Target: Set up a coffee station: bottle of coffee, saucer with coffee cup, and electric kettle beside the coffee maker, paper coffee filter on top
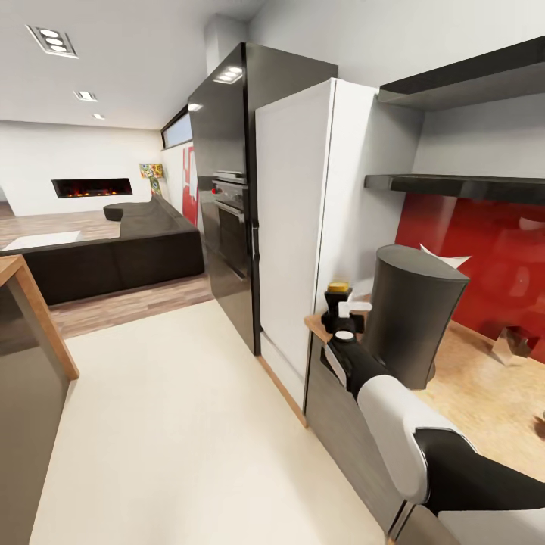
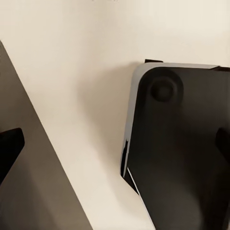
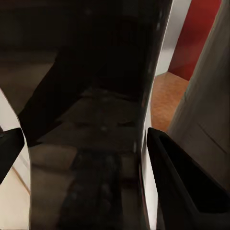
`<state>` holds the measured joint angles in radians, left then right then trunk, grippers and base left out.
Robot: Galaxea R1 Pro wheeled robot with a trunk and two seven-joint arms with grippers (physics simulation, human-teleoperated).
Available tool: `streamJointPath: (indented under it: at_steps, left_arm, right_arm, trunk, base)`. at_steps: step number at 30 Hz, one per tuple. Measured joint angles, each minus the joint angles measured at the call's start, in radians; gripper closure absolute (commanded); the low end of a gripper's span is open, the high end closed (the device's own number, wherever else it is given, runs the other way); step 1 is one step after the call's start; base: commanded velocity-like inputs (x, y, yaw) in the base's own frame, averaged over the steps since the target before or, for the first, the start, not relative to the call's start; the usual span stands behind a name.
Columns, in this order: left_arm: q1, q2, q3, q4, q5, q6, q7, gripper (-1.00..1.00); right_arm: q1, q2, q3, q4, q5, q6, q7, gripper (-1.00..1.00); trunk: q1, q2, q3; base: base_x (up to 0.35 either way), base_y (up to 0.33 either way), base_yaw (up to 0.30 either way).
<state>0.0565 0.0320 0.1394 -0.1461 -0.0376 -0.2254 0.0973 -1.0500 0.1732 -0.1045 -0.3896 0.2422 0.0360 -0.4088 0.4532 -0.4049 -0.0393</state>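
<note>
step: we judge it the coffee bottle carry | item: bottle of coffee, dark, upright, above desk [image 1: 484, 401] edge beside white cabinet [image 1: 303, 227] | right tool [image 3: 84, 143]: fingers either side of bottle body, gripping it | left tool [image 2: 115, 148]: wide, nothing held, above floor | next: find coffee maker, lower bottle beside it

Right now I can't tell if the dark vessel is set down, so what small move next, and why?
Probably lower the right gripper slightly: the dark vessel sits between its fingers over the wooden countertop, and contact underneath isn't visible.
</note>
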Motion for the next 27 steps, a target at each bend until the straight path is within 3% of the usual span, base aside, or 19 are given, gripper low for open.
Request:
streamJointPath:
  at_steps: [5,11,27]
  left_arm:
    - [-0.001,0.001,-0.003,-0.001,-0.001,0.000,0.003,-1.00]
    - [-0.004,0.000,-0.003,-0.001,0.000,0.000,0.002,-1.00]
    - [-0.006,-0.001,-0.002,-0.006,-0.001,0.000,0.002,-1.00]
  right_arm:
    - [0.000,0.000,-0.003,0.026,-0.016,-0.014,0.003,1.00]
    - [0.004,0.000,-0.002,0.032,0.001,-0.017,0.018,1.00]
    - [0.005,0.000,-0.002,0.030,0.001,-0.019,0.018,1.00]
  trunk:
    - [0.000,0.000,0.000]
    - [0.000,0.000,0.000]
    - [0.001,0.000,0.000]
  base:
    - [0.000,0.000,0.000]
    - [-0.025,0.000,0.000]
    - [-0.313,0.000,0.000]
